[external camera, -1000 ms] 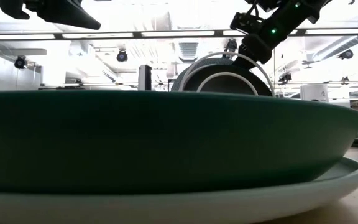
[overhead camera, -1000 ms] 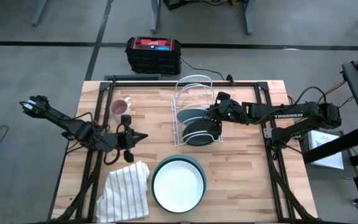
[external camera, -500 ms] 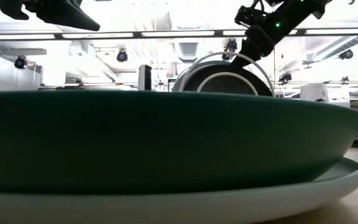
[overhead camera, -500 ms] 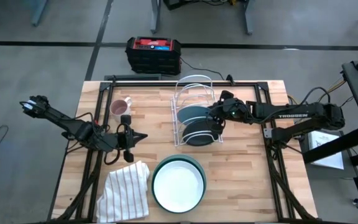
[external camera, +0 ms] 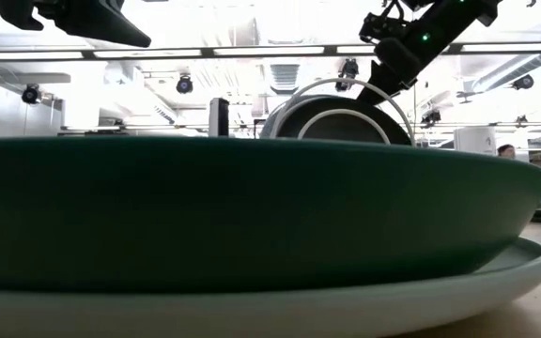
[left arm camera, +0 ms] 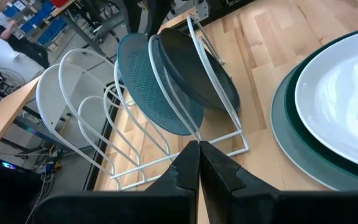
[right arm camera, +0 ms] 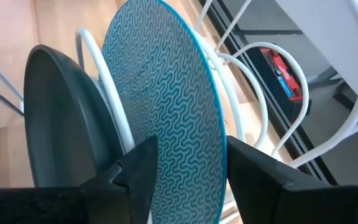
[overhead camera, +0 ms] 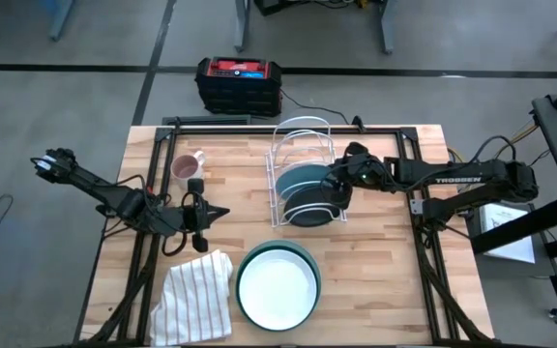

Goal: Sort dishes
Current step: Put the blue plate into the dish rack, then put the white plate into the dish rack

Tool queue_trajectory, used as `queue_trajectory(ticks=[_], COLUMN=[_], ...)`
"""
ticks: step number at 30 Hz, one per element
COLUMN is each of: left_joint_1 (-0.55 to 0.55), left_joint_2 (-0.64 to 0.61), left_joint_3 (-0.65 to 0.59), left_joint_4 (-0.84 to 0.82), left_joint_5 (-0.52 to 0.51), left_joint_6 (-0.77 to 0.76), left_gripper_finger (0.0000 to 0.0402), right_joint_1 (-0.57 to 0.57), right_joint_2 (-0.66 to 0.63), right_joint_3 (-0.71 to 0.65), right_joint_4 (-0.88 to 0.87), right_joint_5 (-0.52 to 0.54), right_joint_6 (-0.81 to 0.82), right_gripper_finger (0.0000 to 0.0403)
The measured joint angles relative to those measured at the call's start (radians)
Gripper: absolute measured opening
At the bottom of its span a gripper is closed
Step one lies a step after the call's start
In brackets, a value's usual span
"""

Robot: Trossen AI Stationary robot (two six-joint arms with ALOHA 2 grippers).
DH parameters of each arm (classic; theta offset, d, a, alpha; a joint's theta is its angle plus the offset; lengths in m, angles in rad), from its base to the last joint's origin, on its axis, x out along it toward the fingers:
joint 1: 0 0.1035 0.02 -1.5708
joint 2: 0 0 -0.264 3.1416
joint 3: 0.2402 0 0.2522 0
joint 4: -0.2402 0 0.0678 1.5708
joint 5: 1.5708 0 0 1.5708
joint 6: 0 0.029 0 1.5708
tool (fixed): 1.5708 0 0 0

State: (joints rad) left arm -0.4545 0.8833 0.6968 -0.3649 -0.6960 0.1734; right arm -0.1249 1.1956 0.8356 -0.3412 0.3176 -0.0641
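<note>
Pale wooden counter (overhead camera: pixel 375 280): right claw (right arm camera: pixel 185 171) spread astride the patterned teal round plate (right arm camera: pixel 160 106) racked in white wire (overhead camera: pixel 298 145); left claw (left arm camera: pixel 197 168) pressed together, idle.

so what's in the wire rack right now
Two plates stand on edge in the wire rack: a teal patterned plate and a blackish plate in the next slot. The right claw straddles the teal plate's rim, hiding its lower edge. The other slots look empty.
</note>
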Motion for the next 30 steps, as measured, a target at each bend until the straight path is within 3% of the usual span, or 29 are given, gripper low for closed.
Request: queue_trajectory(ticks=[13,23,30], left_joint_1=[0.000,0.000,0.000], left_joint_2=[0.000,0.000,0.000], left_joint_3=[0.000,0.000,0.000], left_joint_4=[-0.006,-0.014,-0.071], left_joint_5=[0.000,0.001,0.133], left_joint_6=[-0.003,-0.005,-0.095], left_gripper_finger=[0.0000,0.0000,0.0000], right_joint_1=[0.000,0.002,0.023], right_joint_2=[-0.019,-0.020,-0.024], right_joint_3=[0.081,0.176,0.268], right_joint_4=[-0.185,-0.344,-0.533], right_joint_5=[0.023,0.022,0.023], right_joint_6=[0.061,0.115,0.285], right_gripper_finger=[0.0228,0.0231,0.0220])
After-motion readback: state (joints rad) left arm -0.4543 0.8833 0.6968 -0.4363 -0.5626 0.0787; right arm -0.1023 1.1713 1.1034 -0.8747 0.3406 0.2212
